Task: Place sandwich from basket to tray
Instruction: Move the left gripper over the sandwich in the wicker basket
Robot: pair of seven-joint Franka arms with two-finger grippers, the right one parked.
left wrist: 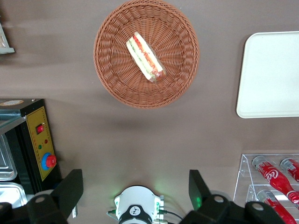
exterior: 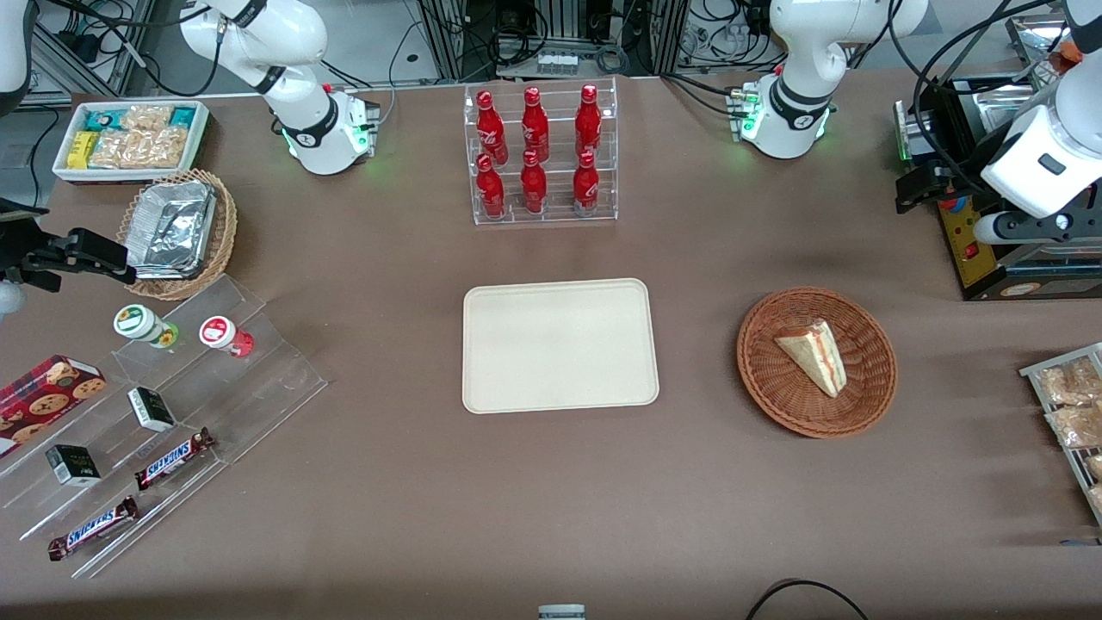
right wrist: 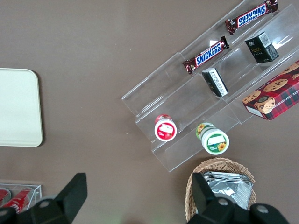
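The sandwich (exterior: 814, 353) (left wrist: 145, 57), a pale bread wedge with red and green filling, lies in the round reddish-brown wicker basket (exterior: 779, 405) (left wrist: 112, 79). The cream tray (exterior: 560, 344) (left wrist: 273, 74) lies bare at the table's middle, beside the basket toward the parked arm's end. My left gripper (exterior: 919, 185) (left wrist: 134, 179) hangs open and holds nothing. It is high above the table toward the working arm's end, farther from the front camera than the basket. Its black fingers (left wrist: 70, 189) stand wide apart.
A clear rack of red bottles (exterior: 541, 155) stands farther from the front camera than the tray. A black box with a yellow panel and red button (exterior: 968, 241) (left wrist: 39, 144) sits beside the gripper. A wire rack of snack packets (exterior: 1067, 405) is at the working arm's end.
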